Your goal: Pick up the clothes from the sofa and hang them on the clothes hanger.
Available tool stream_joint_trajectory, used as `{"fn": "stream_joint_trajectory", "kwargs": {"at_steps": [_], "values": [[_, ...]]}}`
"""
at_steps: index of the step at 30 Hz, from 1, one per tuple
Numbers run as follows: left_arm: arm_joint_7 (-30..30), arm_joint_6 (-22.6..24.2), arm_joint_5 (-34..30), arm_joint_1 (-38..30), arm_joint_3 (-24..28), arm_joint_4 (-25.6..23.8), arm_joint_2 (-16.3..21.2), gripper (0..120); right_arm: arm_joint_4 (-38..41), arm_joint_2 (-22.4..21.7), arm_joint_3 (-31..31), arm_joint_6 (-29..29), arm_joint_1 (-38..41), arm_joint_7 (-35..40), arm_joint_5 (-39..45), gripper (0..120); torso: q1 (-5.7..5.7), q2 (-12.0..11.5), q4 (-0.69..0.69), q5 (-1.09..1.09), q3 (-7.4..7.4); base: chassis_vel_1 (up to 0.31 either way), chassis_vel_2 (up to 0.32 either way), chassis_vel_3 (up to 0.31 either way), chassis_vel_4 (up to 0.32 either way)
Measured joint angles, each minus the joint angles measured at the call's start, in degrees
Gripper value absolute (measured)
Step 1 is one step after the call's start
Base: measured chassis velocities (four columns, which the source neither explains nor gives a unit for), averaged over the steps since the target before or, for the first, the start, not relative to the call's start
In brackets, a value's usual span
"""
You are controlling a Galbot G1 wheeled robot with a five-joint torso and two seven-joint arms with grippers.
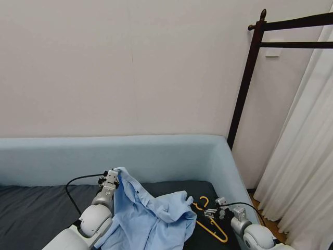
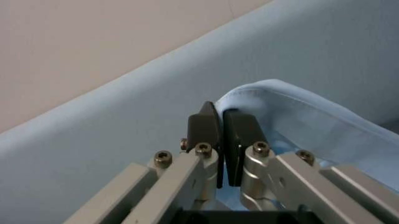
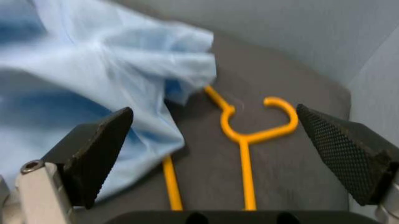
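Light blue shirt (image 1: 151, 221): crumpled on the dark grey seat of the pale blue sofa (image 1: 156, 153). One edge is lifted into a peak and pinched between the closed fingers of the left gripper (image 1: 111, 180), and the rest drapes down in folds onto the cushion. Yellow hanger (image 1: 213, 223): lies flat on the seat just beside the shirt on the robot's right, hook toward the sofa back, one arm tucked under the shirt's edge.

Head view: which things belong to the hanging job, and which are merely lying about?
Job: blue shirt, pinched in the left claw; yellow hanger, by the open right claw; sofa; wooden rack.
Lying about: curtain; wall.
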Motion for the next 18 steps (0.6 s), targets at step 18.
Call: {"fn": "stream_joint_trajectory", "kwargs": {"at_steps": [18], "values": [[1.55,-2.23,0.51,3.18,-1.68,-1.8,1.13,0,-25.36,9.26,3.26,3.56,7.14,-6.46,-6.22,84,0.0,0.0,0.0,0.0,0.0,0.0,0.0,0.0,0.0]]}}
